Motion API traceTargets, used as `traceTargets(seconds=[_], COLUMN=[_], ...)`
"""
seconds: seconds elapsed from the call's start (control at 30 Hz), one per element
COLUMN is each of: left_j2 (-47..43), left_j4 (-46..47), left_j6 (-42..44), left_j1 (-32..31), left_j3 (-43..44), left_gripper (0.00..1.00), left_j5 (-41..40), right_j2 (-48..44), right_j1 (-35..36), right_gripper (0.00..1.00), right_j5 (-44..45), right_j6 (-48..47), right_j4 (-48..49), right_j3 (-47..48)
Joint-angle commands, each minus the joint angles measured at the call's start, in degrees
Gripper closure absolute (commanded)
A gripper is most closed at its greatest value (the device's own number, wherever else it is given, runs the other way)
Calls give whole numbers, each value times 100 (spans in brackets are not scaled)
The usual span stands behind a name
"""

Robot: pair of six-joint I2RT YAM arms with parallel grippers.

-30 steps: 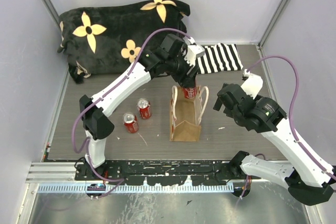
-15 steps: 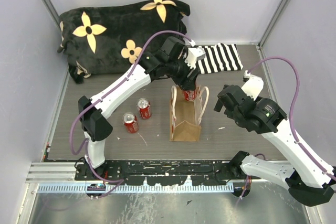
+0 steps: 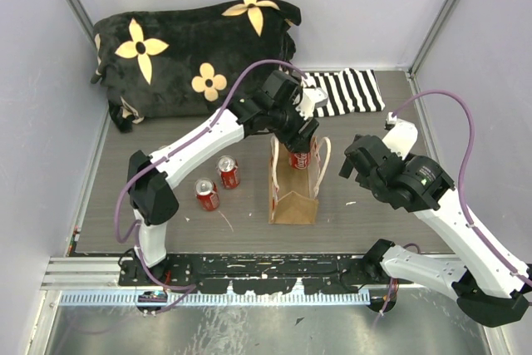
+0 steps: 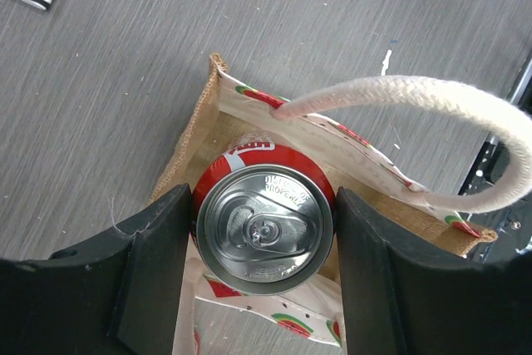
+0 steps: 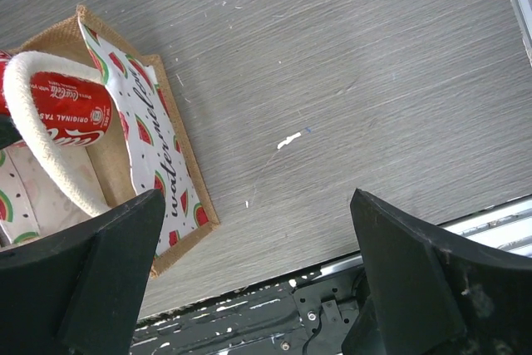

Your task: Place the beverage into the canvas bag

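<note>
A: Top view. Left gripper [image 3: 301, 140] sits just above centre, clamped on the can [image 3: 300, 158]. The can hangs upright in the mouth of the bag [image 3: 294, 197], between its two handles. Right gripper [image 3: 352, 158] is right of the bag and apart from it.
B: Can in or out?
A: Lower part looks below the rim. Whether it touches the bottom is hidden. Two spare cans [image 3: 227, 172] stand left of the bag.
B: Left wrist?
A: Frame centre shows a silver lid with pull tab and a red wall, one finger flat on each side. The bag is tan burlap inside with a watermelon print outside. A cream rope handle [image 4: 416, 93] arcs across the upper right.
B: Handling?
A: My read: rigid, round and slick, it dents if over-squeezed, and it has some weight if full. Opposed side grip near the top, as now, suits it. The bag is soft and light and could fold or tip if the can drags a wall.
B: Right wrist?
A: Fingers spread wide, nothing between them. Bag and can are at the left edge of frame.
</note>
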Motion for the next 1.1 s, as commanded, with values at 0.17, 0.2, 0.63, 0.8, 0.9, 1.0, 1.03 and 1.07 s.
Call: traceTargets(seconds=[0.17, 0.2, 0.63, 0.8, 0.9, 1.0, 1.03, 1.07], left_j2=[45, 57, 245, 355, 408, 444, 455, 463], left_j4=[856, 899, 1369, 1530, 1626, 1784, 1829, 1874], left_j6=[-76, -86, -162, -219, -250, -277, -287, -294], left_j1=[-14, -20, -75, -111, -143, -180, -185, -198], left_j3=[-224, -268, -631, -648, -718, -864, -903, -958], left_gripper=[100, 100, 100, 100, 100, 100, 100, 100], left_j5=[-141, -161, -367, -422, -470, -575, -603, -631], right_j2=[-74, -74, -128, -140, -148, -162, -158, -162], right_j1=[23, 21, 20, 20, 20, 26, 22, 23], right_gripper=[0, 0, 0, 0, 0, 0, 0, 0], right_j5=[193, 192, 173, 154, 142, 132, 125, 123], right_j6=[183, 183, 254, 283, 287, 303, 297, 298], right_j4=[-167, -175, -255, -280, -291, -296, -295, -303], right_j3=[168, 168, 151, 156, 163, 159, 165, 161])
